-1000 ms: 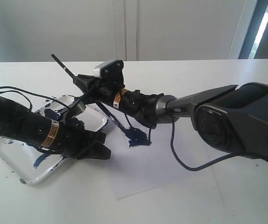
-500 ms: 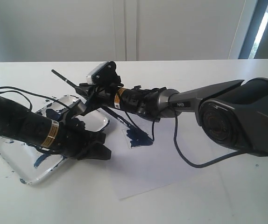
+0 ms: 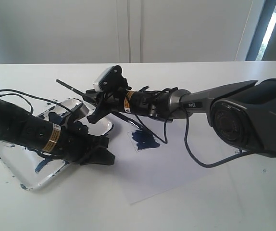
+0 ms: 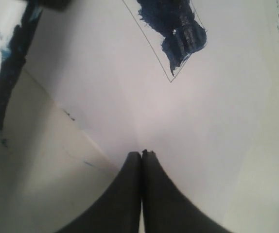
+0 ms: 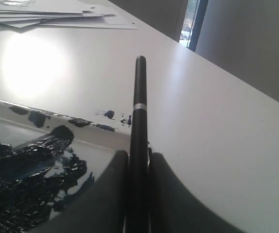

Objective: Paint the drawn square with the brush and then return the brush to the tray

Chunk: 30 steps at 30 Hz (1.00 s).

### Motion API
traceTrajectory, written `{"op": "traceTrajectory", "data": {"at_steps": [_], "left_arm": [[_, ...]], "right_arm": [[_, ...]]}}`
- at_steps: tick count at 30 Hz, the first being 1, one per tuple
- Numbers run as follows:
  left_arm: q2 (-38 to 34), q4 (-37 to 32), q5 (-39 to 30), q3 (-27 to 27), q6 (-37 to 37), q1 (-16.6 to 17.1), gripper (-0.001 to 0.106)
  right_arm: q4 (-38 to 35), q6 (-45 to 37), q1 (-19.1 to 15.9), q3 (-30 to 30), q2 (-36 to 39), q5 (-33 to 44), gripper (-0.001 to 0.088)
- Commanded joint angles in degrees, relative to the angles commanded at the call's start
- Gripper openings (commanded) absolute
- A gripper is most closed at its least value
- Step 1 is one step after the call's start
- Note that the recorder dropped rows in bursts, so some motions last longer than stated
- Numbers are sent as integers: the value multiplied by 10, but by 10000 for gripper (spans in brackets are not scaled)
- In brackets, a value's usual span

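Shows a white table (image 3: 224,77) with a paper (image 3: 167,168) at lower centre of the exterior view. Shows the square (image 3: 144,139) near the paper's upper left corner, mostly smeared dark blue. Shows the tray (image 3: 37,185) at lower left, white, blotched blue, just beside the paper.

Shows the right gripper (image 3: 89,96) left of centre, reaching in from the right above the tray's far edge, jaws narrow and clamped on the brush (image 3: 69,86). Shows the black handle slanting toward the upper left, clear of the table; cannot tell where the tip sits.

In the right wrist view, shows a finger on each side of the brush (image 5: 139,107), a silver ring (image 5: 139,106) near the handle's end, and the tray (image 5: 37,112) wet with blue underneath.

Shows the left gripper (image 3: 108,158) at the left, held well above the table, jaws pressed together on nothing. In the left wrist view, shows the square (image 4: 171,29) at the top, one outlined corner left white.
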<state>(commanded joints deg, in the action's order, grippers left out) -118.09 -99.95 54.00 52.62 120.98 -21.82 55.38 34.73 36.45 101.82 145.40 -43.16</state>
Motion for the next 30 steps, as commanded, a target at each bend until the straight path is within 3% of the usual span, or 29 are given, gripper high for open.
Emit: {"op": "traceTrajectory", "data": {"at_steps": [5,21,27,30], "left_arm": [[6,0,0,1,-12,0,49],[78,85,17,1,-147,0,49],[84,96,-50,1,-149,-12,49],[83,100,-104,1,-145,-46,49]], "right_arm": [[-5,0,0,0,-8,-48,0],[-47,-2,1,0,-8,-60,0],[-80,-9,1,0,-5,-62,0],[-97,-9,1,0,0,-86,0]]}}
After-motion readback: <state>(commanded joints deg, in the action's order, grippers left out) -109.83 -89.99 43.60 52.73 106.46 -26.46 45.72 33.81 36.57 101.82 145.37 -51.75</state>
